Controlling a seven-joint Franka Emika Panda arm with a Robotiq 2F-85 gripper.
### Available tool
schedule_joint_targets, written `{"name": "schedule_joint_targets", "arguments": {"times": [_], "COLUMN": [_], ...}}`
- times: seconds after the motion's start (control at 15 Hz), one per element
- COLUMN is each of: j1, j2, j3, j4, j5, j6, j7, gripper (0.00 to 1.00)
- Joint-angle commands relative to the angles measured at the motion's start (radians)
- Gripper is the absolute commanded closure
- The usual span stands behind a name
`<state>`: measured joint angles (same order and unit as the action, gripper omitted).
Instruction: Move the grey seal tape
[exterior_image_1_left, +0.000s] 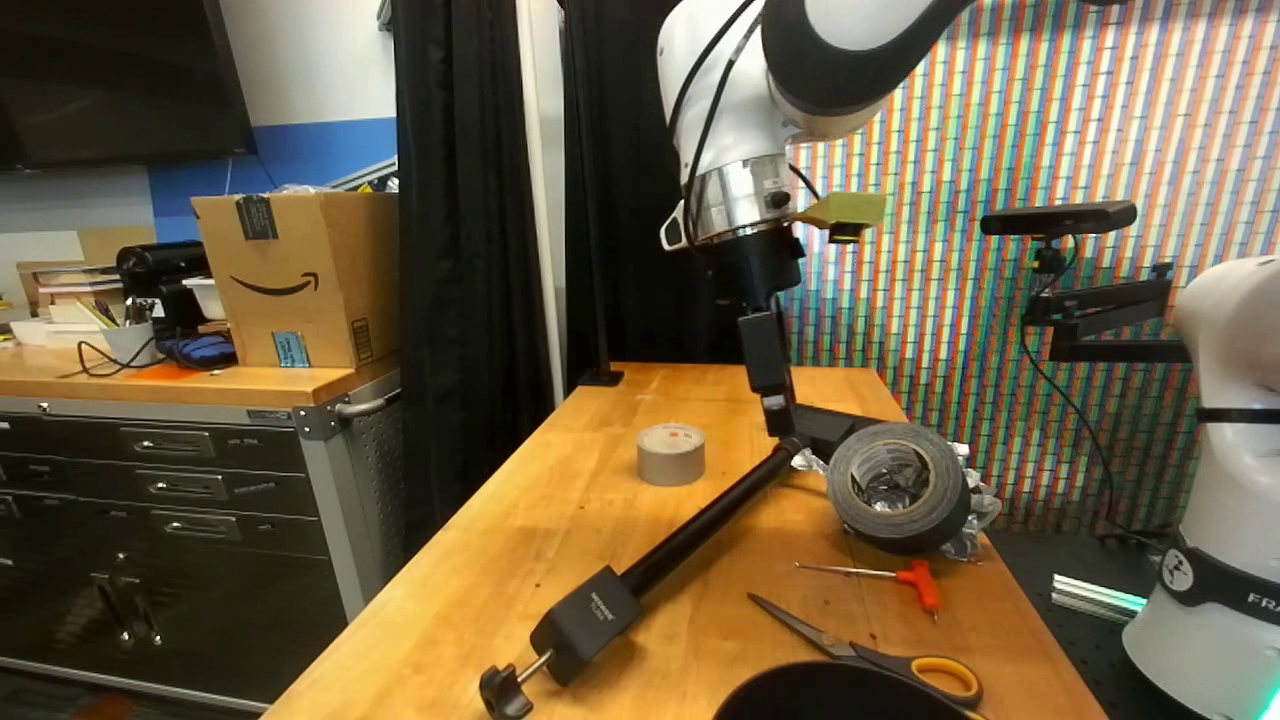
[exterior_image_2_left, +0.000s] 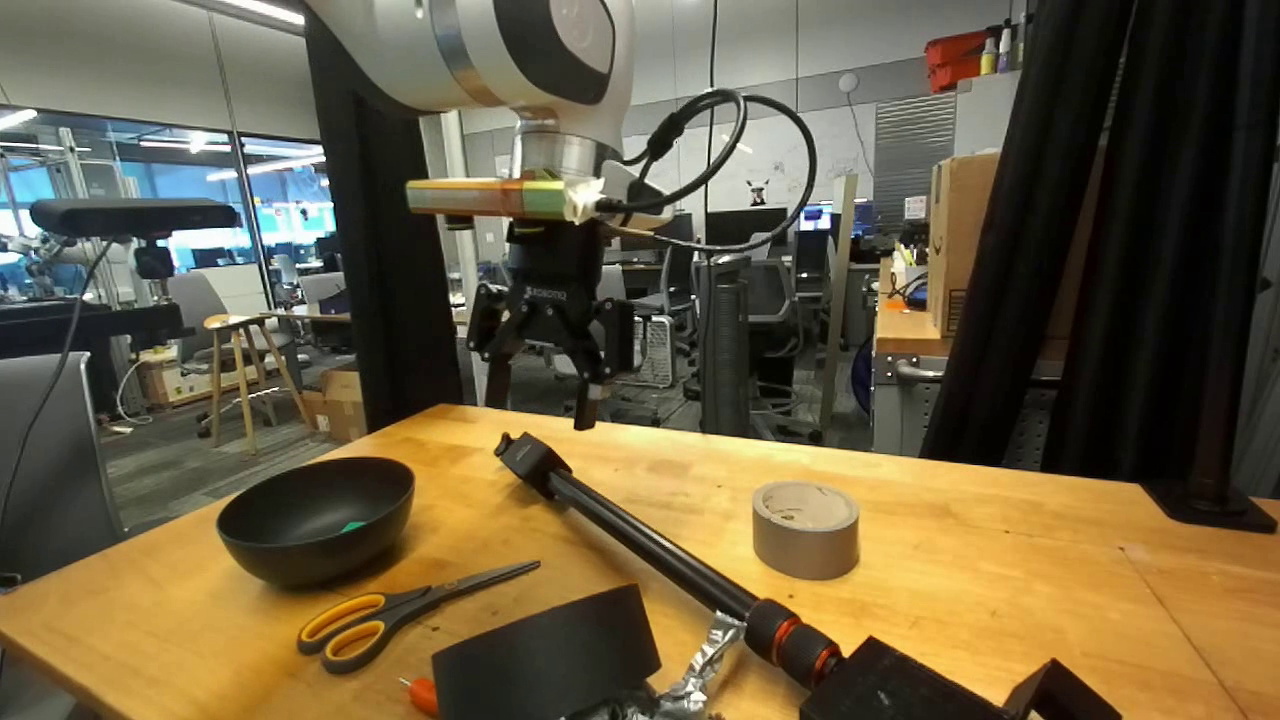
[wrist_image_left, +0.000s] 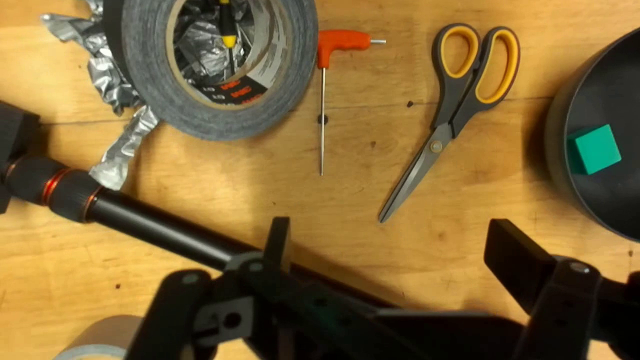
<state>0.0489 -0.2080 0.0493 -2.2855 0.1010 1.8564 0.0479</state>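
A black two-fingered hand (exterior_image_2_left: 542, 398) hangs over a pale wooden worktop (exterior_image_2_left: 970, 560), its fingers pointing down, spread wide apart and holding nothing. In the wrist view, one long black tubular pole (wrist_image_left: 165, 230) with red-ringed collars passes beneath it, lying aslant across the worktop, with a bulky black block (exterior_image_1_left: 590, 620) at each end. The pole stands in the way, between the grey tape and everything else on the worktop.

There are two rolls of tape. The squat, matte grey seal tape (exterior_image_2_left: 806, 545) sits flat in both exterior views, hole facing up, near the pole but apart from it. In the wrist view only part of it shows, at the lower left.

Across the pole is the second, a larger black tape roll (exterior_image_2_left: 550, 655), tilted, with crumpled silver foil (wrist_image_left: 122, 152) against it; a strip of the foil reaches the pole. Inside that roll's hole there seems to be one black-and-yellow screwdriver (wrist_image_left: 228, 25), though the clutter makes this uncertain.

Just beside the black roll lies one orange-handled tool (wrist_image_left: 325, 55) with a thin metal shaft. Next comes one pair of grey-and-yellow-handled scissors (wrist_image_left: 444, 129), blades nearly closed and pointing toward the pole. Near the scissors' handles stands one round black bowl (exterior_image_2_left: 310, 565) with one green cube (wrist_image_left: 597, 150) inside.

Further back, in an exterior view, a brown cardboard box (exterior_image_1_left: 300, 300) stands on a wood-topped bench (exterior_image_1_left: 250, 385) beside a black curtain (exterior_image_1_left: 465, 250).
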Motion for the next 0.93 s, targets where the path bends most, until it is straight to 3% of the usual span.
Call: {"name": "schedule_joint_targets", "arguments": {"times": [0.0, 0.47, 0.87], "j1": [-0.015, -0.060, -0.096], "j2": [0.134, 0.252, 0.303], "j3": [-0.021, -0.065, -0.092], "j4": [0.154, 0.288, 0.335], "j5": [-0.021, -0.043, -0.053], "j6": [-0.024, -0.031, -0.024], "j7": [-0.058, -0.166, -0.222], "gripper": [0.00, 0.00, 0.00]}}
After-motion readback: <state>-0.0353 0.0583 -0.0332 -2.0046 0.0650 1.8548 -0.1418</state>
